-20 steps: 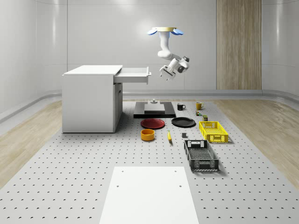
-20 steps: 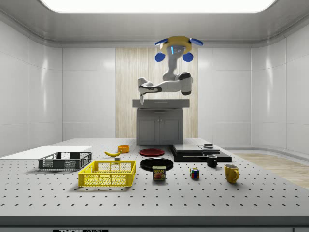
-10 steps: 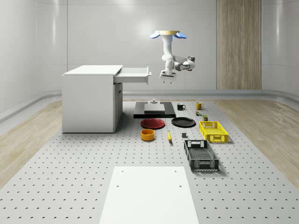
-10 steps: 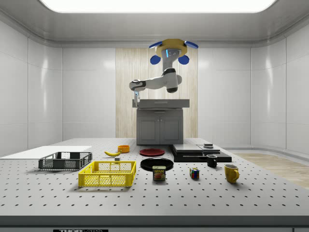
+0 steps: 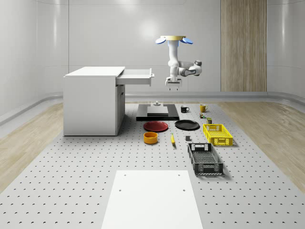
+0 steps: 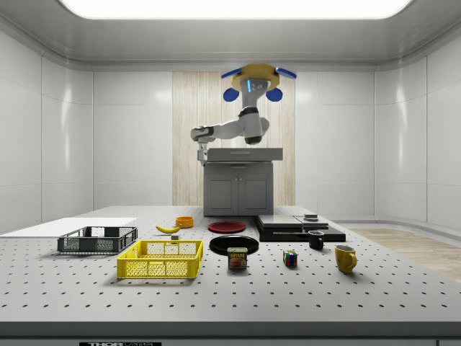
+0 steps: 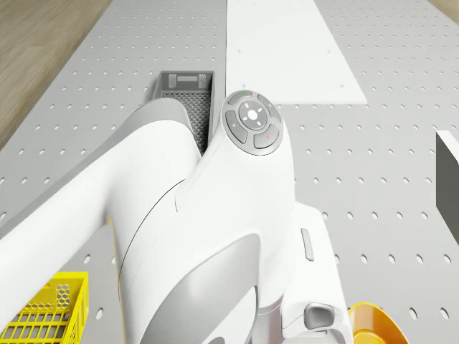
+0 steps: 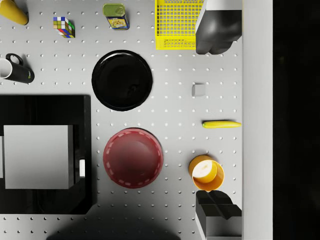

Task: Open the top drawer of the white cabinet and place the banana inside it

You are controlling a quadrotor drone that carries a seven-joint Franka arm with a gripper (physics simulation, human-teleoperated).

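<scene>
White walls enclose a perforated tabletop (image 5: 71, 181) where the white cabinet (image 5: 93, 101) stands with its top drawer (image 5: 137, 76) pulled out. Above the tabletop, beside the drawer's front, the drone (image 5: 174, 40) hovers with the arm bent, and the tool (image 5: 172, 84) points straight down, its fingers (image 8: 218, 30) spread apart and holding nothing. Far below the tool, the banana (image 8: 222, 124) lies flat on the tabletop, near the orange bowl (image 8: 206, 172) and the red plate (image 8: 133, 157).
</scene>
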